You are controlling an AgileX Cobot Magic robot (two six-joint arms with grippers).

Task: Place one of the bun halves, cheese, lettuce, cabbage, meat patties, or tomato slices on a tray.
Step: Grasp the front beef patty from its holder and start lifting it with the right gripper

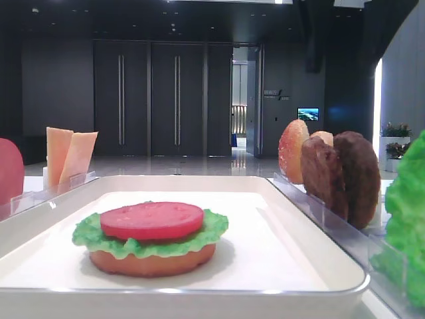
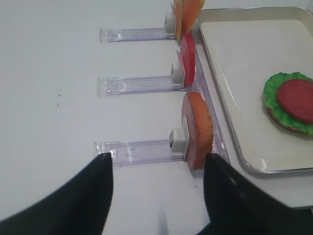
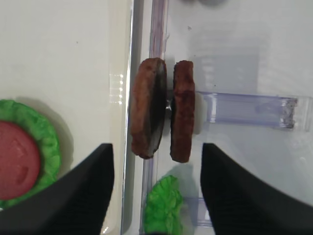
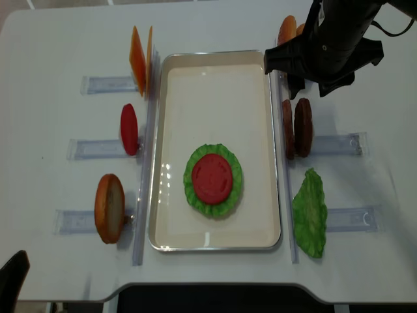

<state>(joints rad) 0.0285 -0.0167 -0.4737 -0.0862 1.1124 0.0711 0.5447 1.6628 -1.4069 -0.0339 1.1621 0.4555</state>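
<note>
Meat patties (image 3: pixel 164 110) stand upright between tray (image 3: pixel 73 58) and lettuce (image 3: pixel 164 205).

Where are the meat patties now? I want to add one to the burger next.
In the overhead view the meat patties stand on edge in a clear rack just right of the tray, between the bun halves and the lettuce leaf.

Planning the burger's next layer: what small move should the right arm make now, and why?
Probably lower the open right end effector around the meat patties: they stand upright in their rack right between its fingers, and the tray stack shows only bun, lettuce, tomato.
</note>
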